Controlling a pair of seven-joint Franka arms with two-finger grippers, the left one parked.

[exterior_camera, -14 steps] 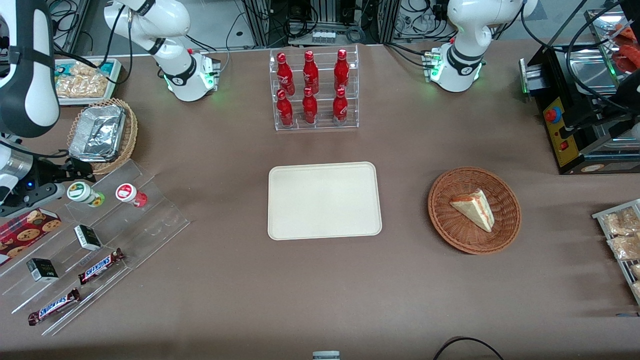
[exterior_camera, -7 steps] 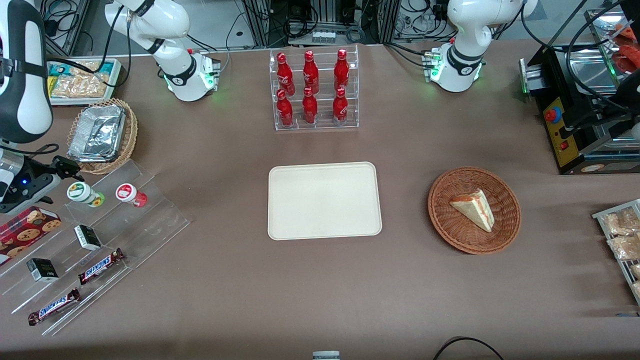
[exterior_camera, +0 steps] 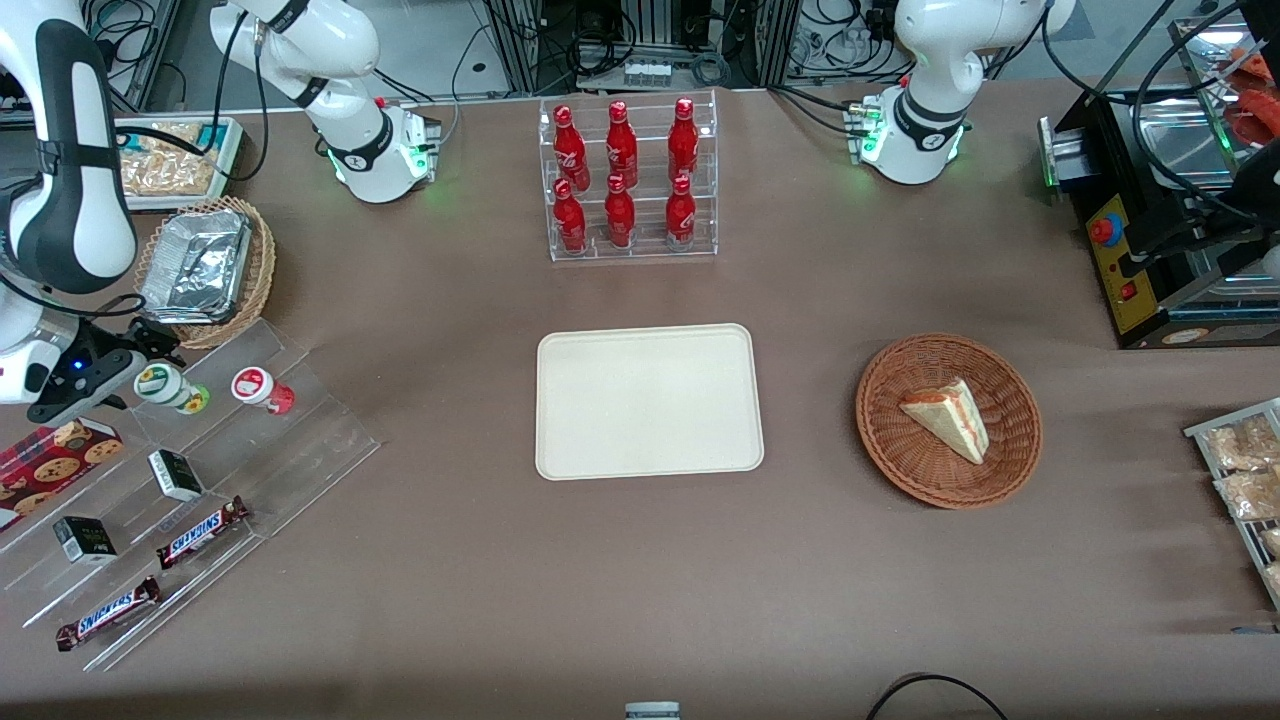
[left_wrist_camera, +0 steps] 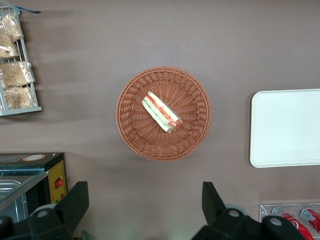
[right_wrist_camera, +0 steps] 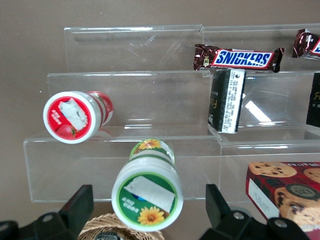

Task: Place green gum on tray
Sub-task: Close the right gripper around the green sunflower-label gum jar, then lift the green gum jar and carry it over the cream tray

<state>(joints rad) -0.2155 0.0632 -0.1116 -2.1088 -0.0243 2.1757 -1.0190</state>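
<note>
Reaching for the pick, the right arm has its gripper (exterior_camera: 135,352) at the working arm's end of the surface (exterior_camera: 450,560), hanging just at the green gum (exterior_camera: 165,386), which stands on the top step of the clear stepped display rack (exterior_camera: 300,440) with the red-lidded bottle (exterior_camera: 256,388) just beside it at its 3 o'clock in the front view. In the right wrist view the fingers (right_wrist_camera: 76,206) stand wide apart with the green gum (right_wrist_camera: 148,192) between them, and no pad appears to touch it, with the fingertips themselves in view. The tray (exterior_camera: 648,401) lies bare at mid-surface, well apart from the rack, at about 3 o'clock from the bottle. The step in hand looks like the approach before the grasp. The next move likely calls for settling lower around the bottle's body, closing squarely without nudging the red-lidded bottle, then lifting clear of the rack before carrying toward the tray.
</note>
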